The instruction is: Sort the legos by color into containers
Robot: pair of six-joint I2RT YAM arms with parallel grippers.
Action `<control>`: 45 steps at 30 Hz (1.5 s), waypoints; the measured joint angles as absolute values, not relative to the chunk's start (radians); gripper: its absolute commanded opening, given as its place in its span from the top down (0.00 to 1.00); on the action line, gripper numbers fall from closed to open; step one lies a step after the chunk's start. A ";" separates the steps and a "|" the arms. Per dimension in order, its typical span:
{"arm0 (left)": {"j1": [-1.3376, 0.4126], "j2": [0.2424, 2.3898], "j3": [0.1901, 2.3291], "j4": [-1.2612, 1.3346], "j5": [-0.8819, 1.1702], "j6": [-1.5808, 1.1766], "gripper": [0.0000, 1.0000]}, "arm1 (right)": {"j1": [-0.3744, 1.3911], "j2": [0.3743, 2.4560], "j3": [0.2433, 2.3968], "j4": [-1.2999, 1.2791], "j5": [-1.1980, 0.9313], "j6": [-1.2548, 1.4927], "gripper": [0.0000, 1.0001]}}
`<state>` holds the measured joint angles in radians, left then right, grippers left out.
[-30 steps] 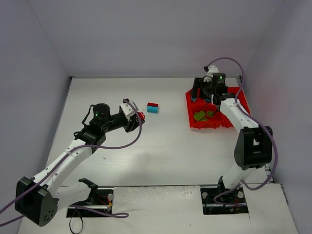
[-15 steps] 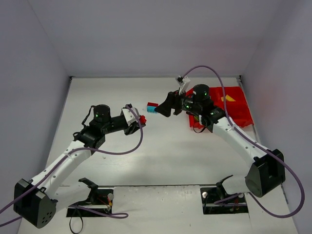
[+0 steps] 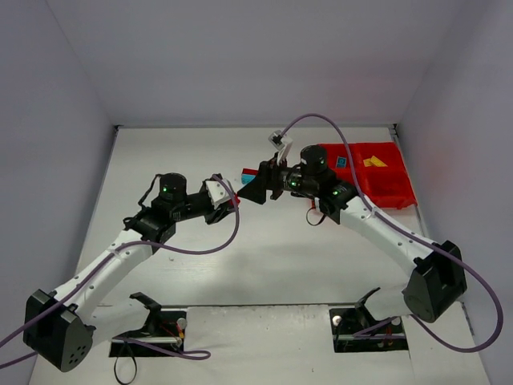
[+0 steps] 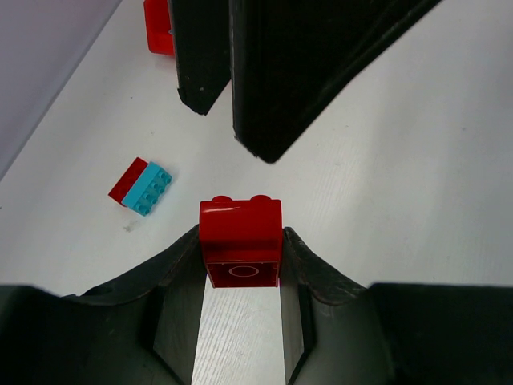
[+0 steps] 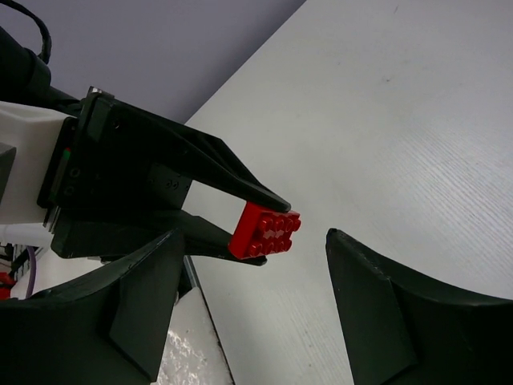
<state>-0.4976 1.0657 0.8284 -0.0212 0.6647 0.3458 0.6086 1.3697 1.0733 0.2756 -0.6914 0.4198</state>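
Jaws of left gripper (image 4: 240,255) clamp a red lego (image 4: 240,228) by its sides, studs pointing away. Right gripper (image 5: 255,241) jaws wide, empty, facing it head-on, lego just ahead of their tips. Red-and-cyan lego pair (image 4: 141,186) lies on table (image 4: 401,200), ahead-left of left jaws. Tray (image 3: 389,186) sits behind right jaws.

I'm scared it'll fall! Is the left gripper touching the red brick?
Touching. The left wrist view shows the red brick squeezed between both fingers of the left gripper, no gap.
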 measured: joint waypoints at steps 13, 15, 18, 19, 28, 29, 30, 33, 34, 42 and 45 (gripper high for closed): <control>-0.514 1.067 0.829 -0.023 0.645 0.359 0.80 | 0.663 1.473 1.081 0.279 -0.636 0.427 0.37; -0.518 1.069 0.829 -0.023 0.645 0.360 0.79 | 0.669 1.485 1.082 0.280 -0.634 0.430 0.38; -0.524 1.074 0.829 -0.023 0.640 0.360 0.79 | 0.682 1.499 1.085 0.280 -0.632 0.439 0.41; -0.524 1.074 0.829 -0.024 0.635 0.360 0.80 | 0.685 1.504 1.088 0.281 -0.632 0.442 0.43; -0.525 1.077 0.829 -0.028 0.584 0.360 0.79 | 0.702 1.520 1.097 0.292 -0.636 0.464 0.84; -0.527 1.077 0.829 -0.028 0.578 0.364 0.76 | 0.702 1.521 1.098 0.290 -0.630 0.471 0.91; -0.529 1.077 0.829 -0.027 0.570 0.366 0.62 | 0.701 1.522 1.098 0.288 -0.628 0.478 0.95; -0.531 1.078 0.829 -0.026 0.562 0.362 0.48 | 0.702 1.522 1.098 0.279 -0.626 0.463 1.00; -0.531 1.078 0.829 -0.026 0.559 0.361 0.45 | 0.702 1.522 1.098 0.275 -0.620 0.458 1.00; -0.531 1.084 0.836 -0.024 0.513 0.308 0.24 | 0.632 1.516 1.100 0.194 -0.500 0.384 1.00; -0.531 1.091 0.849 -0.021 0.484 0.271 0.24 | 0.535 1.488 1.097 0.157 -0.427 0.353 1.00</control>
<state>-0.5312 1.0908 0.8486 -0.0212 0.4835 0.2714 0.5346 1.4883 1.0973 0.1566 -0.4271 0.3534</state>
